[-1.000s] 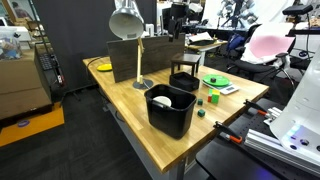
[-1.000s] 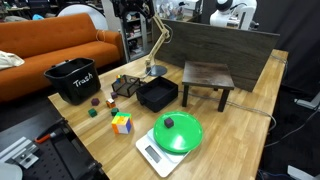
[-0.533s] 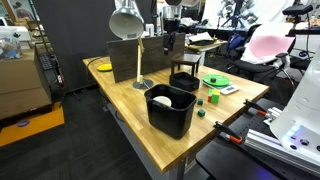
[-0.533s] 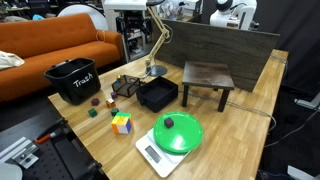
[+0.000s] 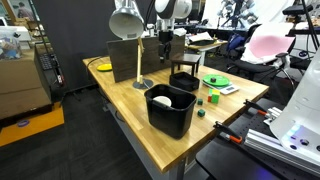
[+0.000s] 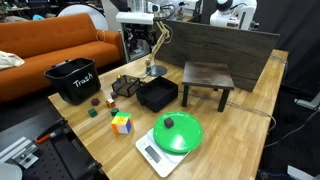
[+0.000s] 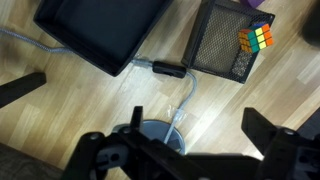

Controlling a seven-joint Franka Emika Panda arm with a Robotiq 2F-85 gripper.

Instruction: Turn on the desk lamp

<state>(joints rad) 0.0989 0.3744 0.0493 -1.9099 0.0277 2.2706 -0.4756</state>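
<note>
The desk lamp has a silver dome shade (image 5: pixel 125 20), a slim cream stem (image 5: pixel 137 60) and a round metallic base (image 5: pixel 143 84). It stands at the back of the wooden table, and its stem (image 6: pixel 157 45) and base (image 6: pixel 155 70) show in both exterior views. In the wrist view the grey base (image 7: pixel 158 137) lies right below, with a pale cable running to a black inline switch (image 7: pixel 168 70). My gripper (image 7: pixel 199 120) is open and empty above the base, close beside the stem (image 5: pixel 165 42).
A black tray (image 7: pixel 100 30) and a mesh basket (image 7: pixel 222 40) lie just past the switch, with a colourful cube (image 7: pixel 256 38) on the basket. A tall black bin (image 5: pixel 170 110), a small dark stool (image 6: pixel 207 75), a green bowl on a scale (image 6: pixel 177 133) and an upright dark board (image 6: pixel 220 45) share the table.
My arm has come down and in towards the lamp's stem and base. The lamp and the other things have not moved.
</note>
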